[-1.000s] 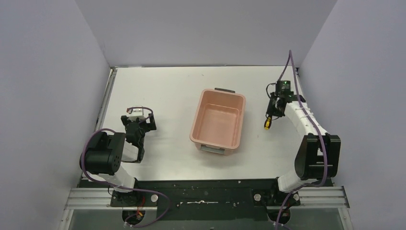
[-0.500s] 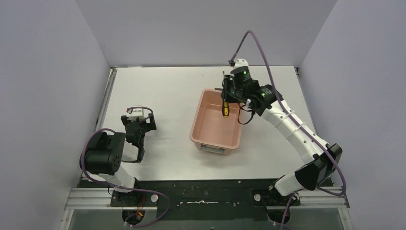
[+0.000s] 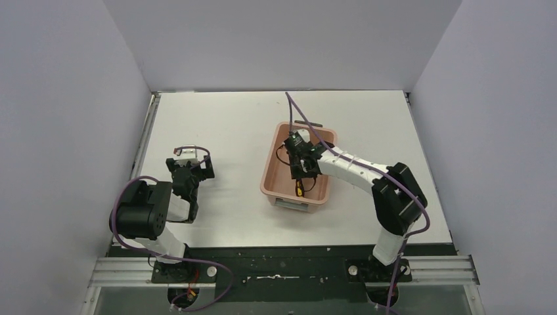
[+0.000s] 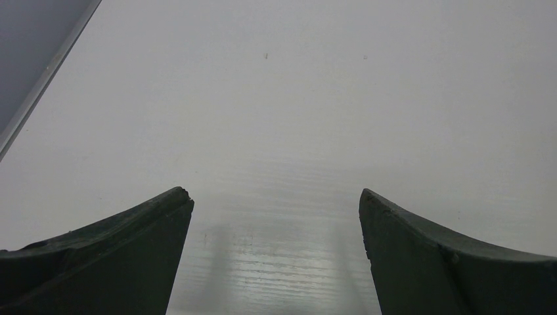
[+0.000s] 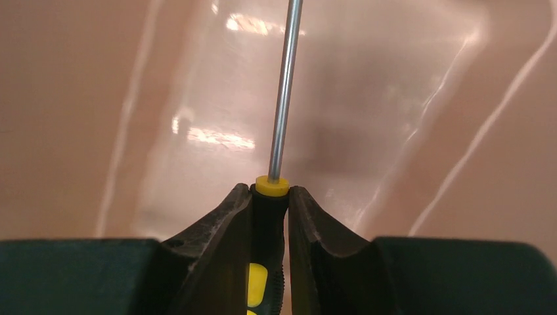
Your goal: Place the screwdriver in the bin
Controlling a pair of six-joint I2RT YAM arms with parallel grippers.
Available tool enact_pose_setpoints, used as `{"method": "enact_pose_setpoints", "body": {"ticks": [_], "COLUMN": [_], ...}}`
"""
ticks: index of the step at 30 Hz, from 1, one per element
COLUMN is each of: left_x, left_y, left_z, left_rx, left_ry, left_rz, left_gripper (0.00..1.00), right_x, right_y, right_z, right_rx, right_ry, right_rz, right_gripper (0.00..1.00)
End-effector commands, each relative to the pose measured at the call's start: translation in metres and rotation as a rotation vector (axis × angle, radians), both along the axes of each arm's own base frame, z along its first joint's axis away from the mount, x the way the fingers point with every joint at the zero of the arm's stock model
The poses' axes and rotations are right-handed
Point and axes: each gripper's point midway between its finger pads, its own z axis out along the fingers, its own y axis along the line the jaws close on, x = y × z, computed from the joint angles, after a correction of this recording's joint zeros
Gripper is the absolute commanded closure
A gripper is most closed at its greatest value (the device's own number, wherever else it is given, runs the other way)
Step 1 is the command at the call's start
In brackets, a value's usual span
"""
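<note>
The right arm reaches over from the right and dips its right gripper (image 3: 299, 176) into the rectangular salmon-pink plastic bin with rounded corners (image 3: 266, 176), which sits on the white table (image 3: 223, 131) a little right of centre, its short ends facing near and far. A grey clip shows at each of those ends.

In the gripper is the small slim screwdriver (image 3: 299, 191). From above, only a spot of its yellow and black handle shows, low in the near half of the tub, close to the near wall. Whether it touches the bin's floor I cannot tell.

The right wrist view is clearer. The two dark fingers of the right gripper (image 5: 270, 197) are closed on the screwdriver (image 5: 270, 197), pinching the black part of the handle from both sides. A yellow collar caps the handle just beyond the fingertips, and another yellow patch shows lower down between them. A thin, shiny grey metal shaft runs straight out from the collar and leaves the top of the picture, so its tip is out of sight. Behind it are only the glossy pink inner walls and floor of the bin (image 5: 79, 131), with streaks of reflected light.

The left gripper (image 3: 189, 172) sits at the near left, well apart from the tub. Its jaws stand wide apart with nothing between them, just above the bare table (image 4: 295, 98), as the left wrist view of the left gripper (image 4: 276, 197) shows.
</note>
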Motion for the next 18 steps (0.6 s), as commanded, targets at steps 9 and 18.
{"method": "enact_pose_setpoints", "body": {"ticks": [9, 18], "left_x": [0.005, 0.005], "left_y": [0.001, 0.001], "left_z": [0.013, 0.013], "left_rx": [0.003, 0.002], "left_ry": [-0.045, -0.045], "left_rz": [-0.005, -0.004], "left_gripper": [0.03, 0.03], "right_x": [0.014, 0.025], "right_y": [-0.001, 0.010], "right_z": [-0.035, 0.067], "right_rx": [-0.053, 0.017], "right_ry": [-0.033, -0.207], "right_rz": [-0.064, -0.019], "right_gripper": [0.53, 0.34]}}
